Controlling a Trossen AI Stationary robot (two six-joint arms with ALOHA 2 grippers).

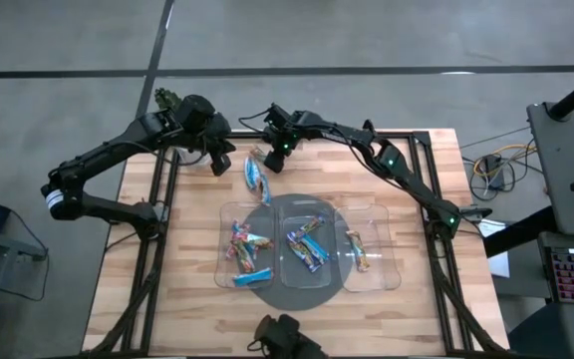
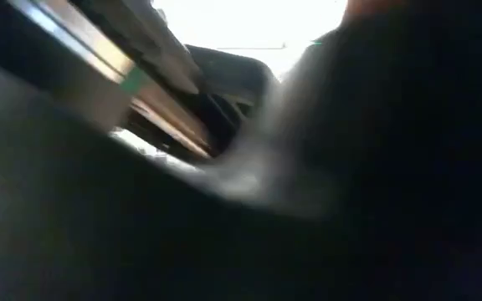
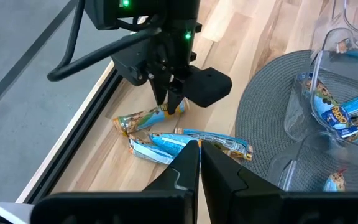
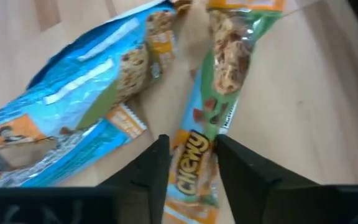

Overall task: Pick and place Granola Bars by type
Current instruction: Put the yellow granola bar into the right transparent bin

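Trays hold sorted bars; three remain on the desk. Our right claw pinches a green-wrapped Chewy bar; left claw clenched empty.

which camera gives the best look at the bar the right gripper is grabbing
The right wrist view: the tan-orange bar fills the picture between the right gripper fingers. The left wrist view shows it from farther off; the high view only tiny; the low view not at all.

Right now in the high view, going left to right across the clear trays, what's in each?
Left clear plastic tray: red-pink and light blue foil-wrapped granola bars → middle clear plastic tray: light blue foil-wrapped bars → right clear plastic tray: one tan-orange wrapped bar.
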